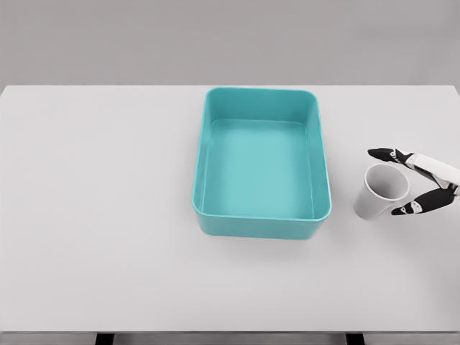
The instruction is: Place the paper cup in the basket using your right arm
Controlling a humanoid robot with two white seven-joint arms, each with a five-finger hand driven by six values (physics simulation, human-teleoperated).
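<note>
A small white paper cup [381, 191] is standing on the flat white table [100, 215], just to the right of the big teal plastic basket [262, 224], upright, with its open mouth showing from above. The right hand [417, 180] is being held around the cup's right side, with one dark-tipped finger at the far rim and another at the near rim. The fingers [410, 209] are spread, and it cannot be told if they are touching. The cup is probably very light and easy to squash, so it should be gripped softly by its sides. The basket is sitting empty.
</note>
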